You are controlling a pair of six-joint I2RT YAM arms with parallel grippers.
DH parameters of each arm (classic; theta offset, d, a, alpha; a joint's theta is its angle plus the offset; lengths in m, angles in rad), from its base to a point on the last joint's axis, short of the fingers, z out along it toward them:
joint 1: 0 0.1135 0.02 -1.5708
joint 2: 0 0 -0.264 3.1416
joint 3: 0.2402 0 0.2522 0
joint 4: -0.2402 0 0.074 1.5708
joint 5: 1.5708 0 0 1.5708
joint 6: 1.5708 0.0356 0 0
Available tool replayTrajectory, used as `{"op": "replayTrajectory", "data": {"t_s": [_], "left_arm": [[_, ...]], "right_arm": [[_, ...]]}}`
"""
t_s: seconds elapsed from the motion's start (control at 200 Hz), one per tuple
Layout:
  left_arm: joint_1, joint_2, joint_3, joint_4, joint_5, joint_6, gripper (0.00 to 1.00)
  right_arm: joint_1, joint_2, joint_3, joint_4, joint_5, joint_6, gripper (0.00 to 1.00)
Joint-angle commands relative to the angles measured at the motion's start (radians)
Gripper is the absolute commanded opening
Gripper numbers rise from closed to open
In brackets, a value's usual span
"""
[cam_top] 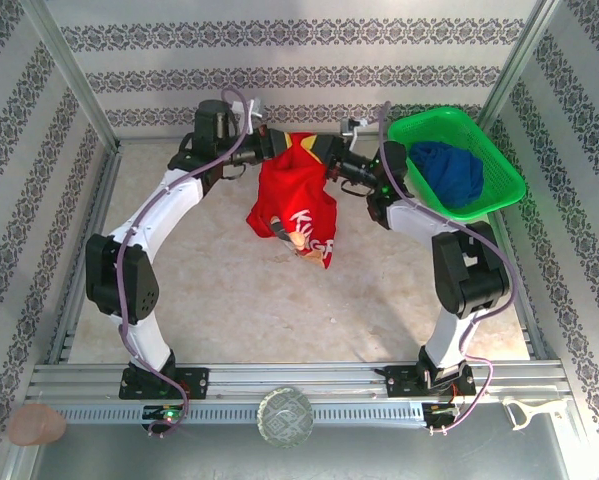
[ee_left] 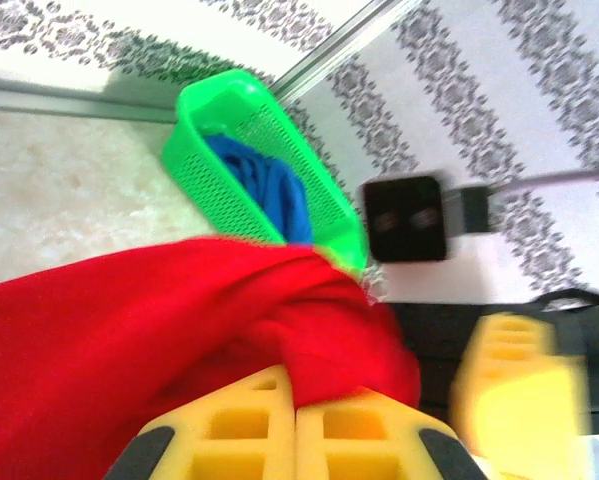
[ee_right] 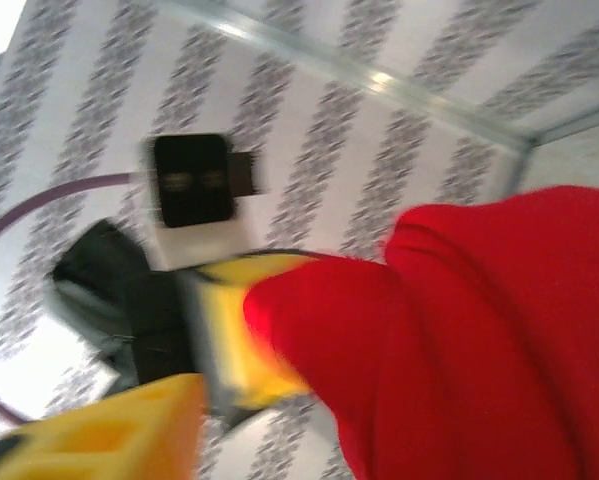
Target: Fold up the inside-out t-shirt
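Observation:
The inside-out t-shirt is bright red and hangs bunched above the back of the table, with white print showing near its lower edge. My left gripper holds its top from the left. In the left wrist view the yellow fingers are pressed together on a fold of the red cloth. My right gripper is just to the right of the shirt's top, open. One of its yellow fingers stands apart from the red cloth. It shows blurred in the left wrist view as the right gripper, clear of the cloth.
A green basket at the back right holds a dark blue garment; this green basket sits close behind the shirt in the left wrist view. Patterned walls enclose the table. Small items lie on the near rail.

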Motion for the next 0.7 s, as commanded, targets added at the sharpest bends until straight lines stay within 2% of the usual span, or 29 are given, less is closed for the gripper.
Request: {"op": "replayTrajectory", "data": {"t_s": [0.0, 0.13, 0.22, 0.32, 0.485, 0.59, 0.694], "left_arm": [[0.027, -0.043, 0.066, 0.124, 0.053, -0.2, 0.0], [0.03, -0.055, 0.057, 0.284, 0.074, -0.402, 0.0], [0.03, -0.061, 0.035, 0.383, 0.066, -0.504, 0.0], [0.03, -0.062, 0.013, 0.471, 0.062, -0.622, 0.0], [0.028, -0.078, 0.002, 0.42, 0.061, -0.604, 0.0], [0.025, -0.079, -0.002, 0.431, 0.078, -0.618, 0.0], [0.015, -0.082, -0.003, 0.425, 0.085, -0.612, 0.0]], "right_arm": [[-0.065, -0.07, -0.073, -0.168, 0.134, -0.141, 0.68], [-0.065, -0.203, -0.126, -0.349, 0.202, -0.252, 0.7], [-0.028, -0.312, -0.128, -0.551, 0.262, -0.383, 0.71], [0.048, -0.436, -0.097, -0.77, 0.398, -0.531, 0.7], [0.193, -0.518, 0.052, -1.015, 0.626, -0.724, 0.64], [0.241, -0.48, 0.172, -1.098, 0.711, -0.804, 0.62], [0.25, -0.389, 0.304, -1.174, 0.742, -0.857, 0.62]]}}
